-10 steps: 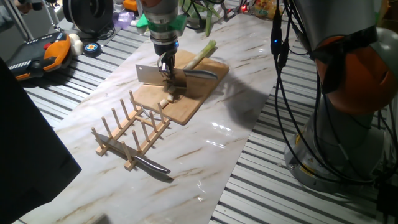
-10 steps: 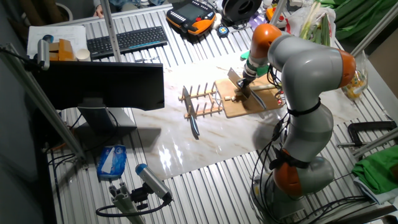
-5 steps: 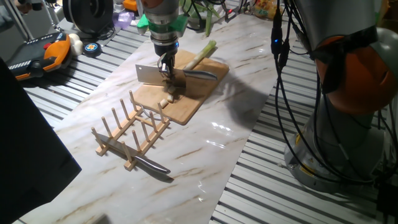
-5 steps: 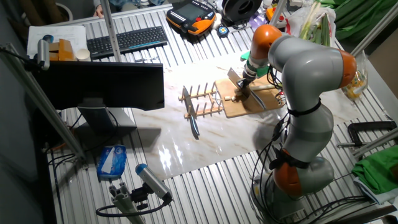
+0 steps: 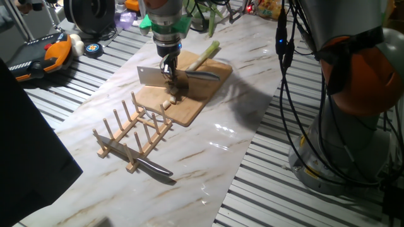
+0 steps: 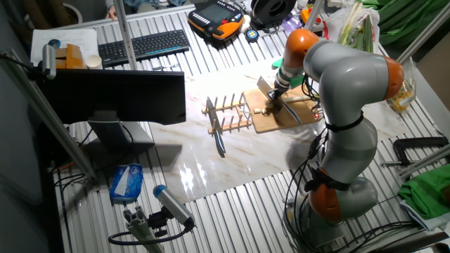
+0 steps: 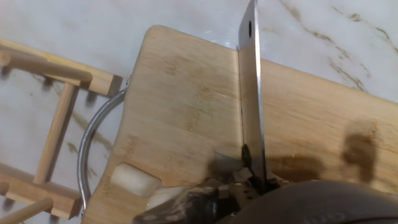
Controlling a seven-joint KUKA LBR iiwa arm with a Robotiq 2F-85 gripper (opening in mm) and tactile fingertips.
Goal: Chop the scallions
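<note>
The claw (image 5: 168, 68) is clamped on the cleaver (image 5: 150, 75) over the cutting board (image 5: 189, 107), where a few cut chunks (image 7: 132, 180) lie while most of the scallions (image 5: 203, 55) stalk looks uncut, so chopping seems barely begun.

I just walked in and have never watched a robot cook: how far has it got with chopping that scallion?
Some is done: small whitish cut chunks lie on the cutting board. In hand: the gripper holds a cleaver with its blade over the board, seen edge-on in the hand view. Left: most of the scallion stalk looks whole, its green end reaching past the board's far edge.
</note>
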